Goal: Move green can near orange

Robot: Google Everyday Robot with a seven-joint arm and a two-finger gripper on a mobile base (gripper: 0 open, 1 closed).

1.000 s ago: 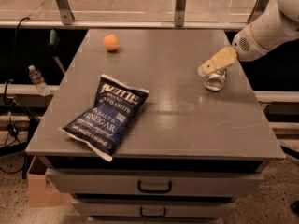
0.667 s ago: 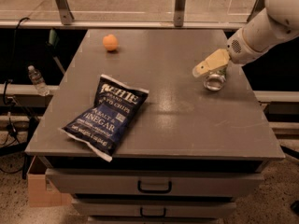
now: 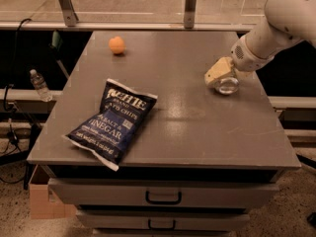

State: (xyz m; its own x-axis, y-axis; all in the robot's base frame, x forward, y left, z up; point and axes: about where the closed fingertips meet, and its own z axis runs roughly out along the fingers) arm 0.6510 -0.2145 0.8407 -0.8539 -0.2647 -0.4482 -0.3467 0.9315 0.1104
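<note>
The orange (image 3: 117, 45) is a small round fruit at the far left of the grey table (image 3: 192, 117). The green can (image 3: 227, 86) lies on its side near the table's right edge. Only its shiny silver end shows; its green side is hidden behind the gripper. My gripper (image 3: 219, 73), beige-tipped on a white arm reaching in from the upper right, is right at the can, covering its top and left side. The can is far to the right of the orange.
A dark blue chip bag (image 3: 113, 122) lies at the table's front left. A clear water bottle (image 3: 39, 84) stands on a ledge left of the table. Drawers with handles (image 3: 163, 197) sit below the front edge. A rail with posts runs behind the table.
My gripper has shifted a little left and down against the can. The can, the orange and the chip bag have stayed in place.
</note>
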